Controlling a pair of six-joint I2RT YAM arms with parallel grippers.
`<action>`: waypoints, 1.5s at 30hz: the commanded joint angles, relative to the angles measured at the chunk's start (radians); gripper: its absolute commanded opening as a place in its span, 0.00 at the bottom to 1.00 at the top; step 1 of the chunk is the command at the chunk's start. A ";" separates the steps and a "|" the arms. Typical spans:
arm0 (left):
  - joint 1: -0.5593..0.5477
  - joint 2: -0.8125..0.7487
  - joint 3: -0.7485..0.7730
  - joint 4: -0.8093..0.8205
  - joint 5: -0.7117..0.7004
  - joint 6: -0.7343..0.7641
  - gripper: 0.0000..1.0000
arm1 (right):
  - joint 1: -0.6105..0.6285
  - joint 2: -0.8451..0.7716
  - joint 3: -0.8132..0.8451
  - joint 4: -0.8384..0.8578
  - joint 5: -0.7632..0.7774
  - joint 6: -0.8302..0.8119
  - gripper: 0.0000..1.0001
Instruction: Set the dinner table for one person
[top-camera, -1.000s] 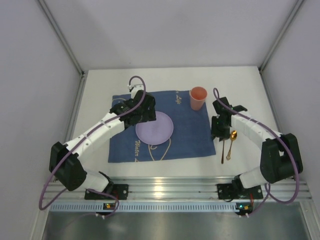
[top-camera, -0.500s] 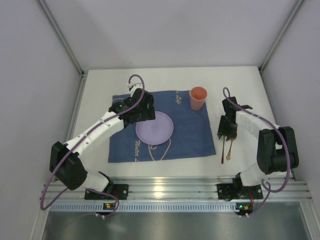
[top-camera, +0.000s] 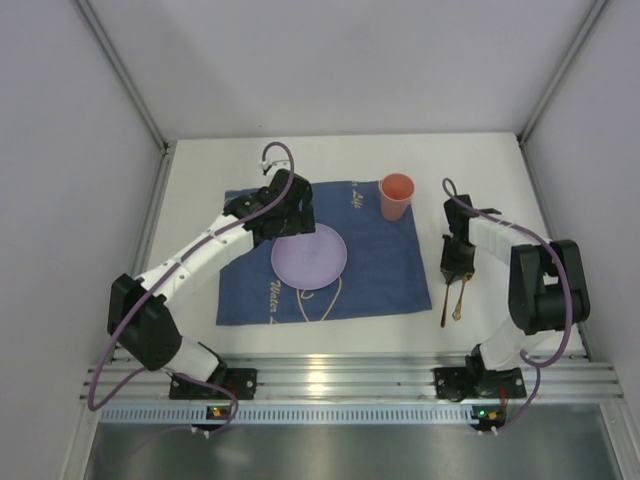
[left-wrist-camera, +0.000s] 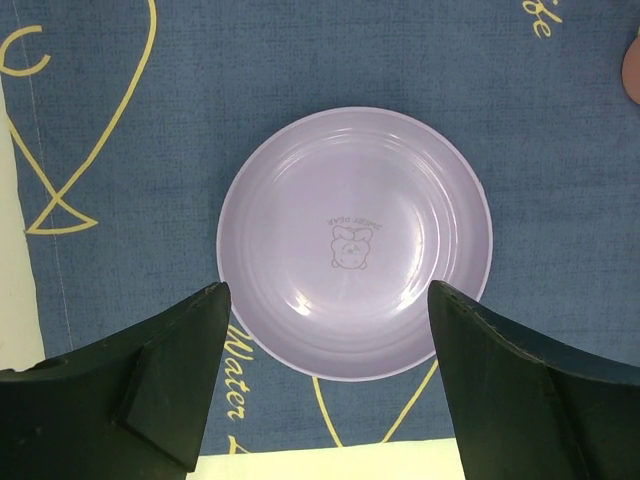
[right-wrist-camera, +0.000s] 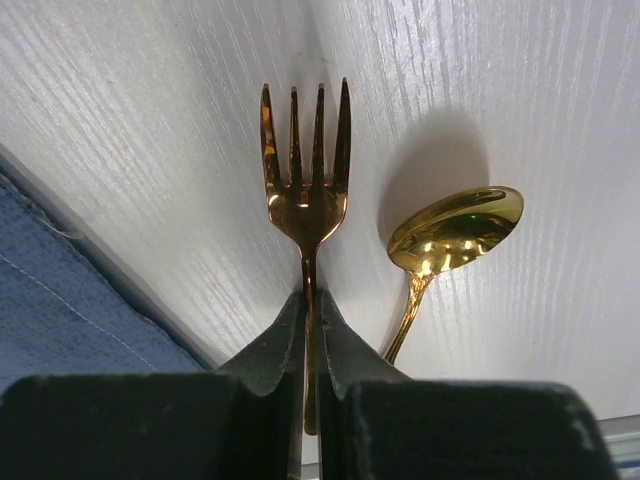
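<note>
On the white grained dinner table (right-wrist-camera: 150, 120), right tool (right-wrist-camera: 305, 297) pinching gold fork (right-wrist-camera: 303, 200) — left tool (left-wrist-camera: 325, 295) wide

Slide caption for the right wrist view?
Right fingers pinch the gold fork by its handle; gold spoon beside it on the white table.

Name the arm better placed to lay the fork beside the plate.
Right: its jaws are shut on the fork at its handle, next to the spoon. The left jaws hang open over the plate, holding nothing.
</note>
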 joint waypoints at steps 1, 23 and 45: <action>0.003 0.002 0.044 -0.010 -0.009 -0.003 0.85 | -0.012 0.107 -0.030 0.134 -0.014 -0.001 0.00; -0.182 0.188 0.353 0.310 0.572 0.111 0.84 | 0.022 -0.048 1.048 -0.498 -0.095 0.075 0.00; -0.293 0.446 0.549 0.474 0.805 0.029 0.74 | 0.026 -0.206 0.945 -0.515 -0.244 0.128 0.00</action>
